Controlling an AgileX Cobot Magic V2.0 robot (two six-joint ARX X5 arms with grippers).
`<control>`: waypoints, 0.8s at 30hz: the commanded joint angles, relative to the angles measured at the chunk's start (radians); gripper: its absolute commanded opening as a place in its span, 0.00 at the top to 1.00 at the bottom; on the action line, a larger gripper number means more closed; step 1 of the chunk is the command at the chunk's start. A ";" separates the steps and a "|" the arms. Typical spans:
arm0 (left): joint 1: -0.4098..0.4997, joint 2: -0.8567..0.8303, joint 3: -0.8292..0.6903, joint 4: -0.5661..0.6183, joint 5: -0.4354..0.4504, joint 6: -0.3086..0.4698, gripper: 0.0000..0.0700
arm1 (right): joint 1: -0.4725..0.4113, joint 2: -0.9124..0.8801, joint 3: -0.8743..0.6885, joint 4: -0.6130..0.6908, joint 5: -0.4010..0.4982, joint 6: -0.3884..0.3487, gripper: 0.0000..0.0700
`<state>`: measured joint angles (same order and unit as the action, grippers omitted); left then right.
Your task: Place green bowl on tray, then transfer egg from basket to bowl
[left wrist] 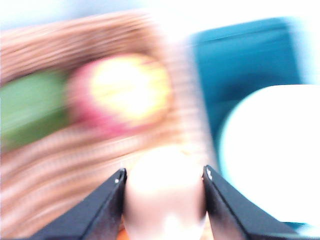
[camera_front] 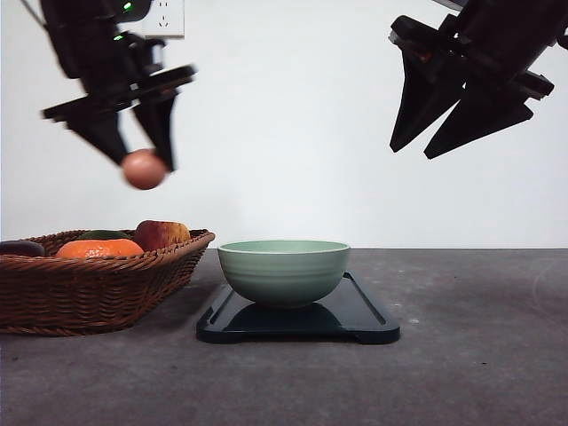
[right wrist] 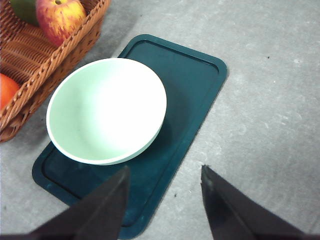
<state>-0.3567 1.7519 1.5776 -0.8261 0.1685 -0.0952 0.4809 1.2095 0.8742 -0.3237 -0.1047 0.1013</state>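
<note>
- Left gripper (camera_front: pixel 146 164): closed on the egg (camera_front: pixel 144 169), one finger pressing each side, high above the basket (camera_front: pixel 98 284) and off to the basket side of the bowl (camera_front: pixel 284 271).
- Egg: pale pinkish-brown, smooth and rounded. Judged light, brittle and slippery; it is best held across its widest part with gentle pressure, as the fingers appear to do in the left wrist view (left wrist: pixel 165 192).
- Right gripper (camera_front: pixel 426 146): jaws apart, holding nothing, raised above the far side of the bowl from the basket.
- Bowl: upright and empty on the tray (camera_front: pixel 368 319), towards the tray end nearer the basket (right wrist: pixel 45 55).
- Basket: just beside the bowl, containing an apple (camera_front: pixel 161 234), an orange (camera_front: pixel 99 248) and a green item (camera_front: pixel 102 234) too hidden to identify.
- Judgement: bowl placement looks complete; the egg must be carried over the bowl and lowered near its floor before release, since a drop could crack it.
</note>
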 commanded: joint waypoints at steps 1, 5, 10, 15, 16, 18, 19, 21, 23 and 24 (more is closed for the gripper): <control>-0.033 0.009 0.024 0.028 0.012 -0.001 0.75 | 0.006 0.010 0.011 0.009 0.001 -0.004 0.60; -0.108 0.015 0.024 0.101 0.011 0.004 0.75 | 0.006 0.010 0.011 0.009 0.001 -0.004 0.60; -0.187 0.043 0.024 0.192 0.008 0.013 0.75 | 0.006 0.010 0.011 0.009 0.001 -0.004 0.60; -0.241 0.108 0.024 0.228 -0.016 0.012 0.75 | 0.006 0.010 0.011 0.009 0.001 -0.004 0.60; -0.248 0.123 0.024 0.228 -0.020 0.012 0.75 | 0.006 0.010 0.011 0.009 0.001 -0.004 0.60; -0.259 0.156 0.024 0.223 -0.022 0.012 0.75 | 0.006 0.010 0.011 0.008 0.001 -0.005 0.60; -0.265 0.172 0.024 0.223 -0.022 0.012 0.75 | 0.006 0.010 0.011 0.009 0.001 -0.005 0.60; -0.274 0.200 0.024 0.222 -0.022 0.011 0.75 | 0.006 0.010 0.011 0.009 0.001 -0.005 0.60; -0.281 0.226 0.024 0.222 -0.026 0.011 0.75 | 0.006 0.010 0.011 0.008 0.001 -0.005 0.60; -0.285 0.237 0.024 0.222 -0.030 0.011 0.75 | 0.006 0.010 0.011 0.008 0.000 -0.005 0.60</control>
<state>-0.6300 1.9639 1.5791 -0.6091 0.1448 -0.0933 0.4809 1.2095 0.8742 -0.3237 -0.1047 0.1013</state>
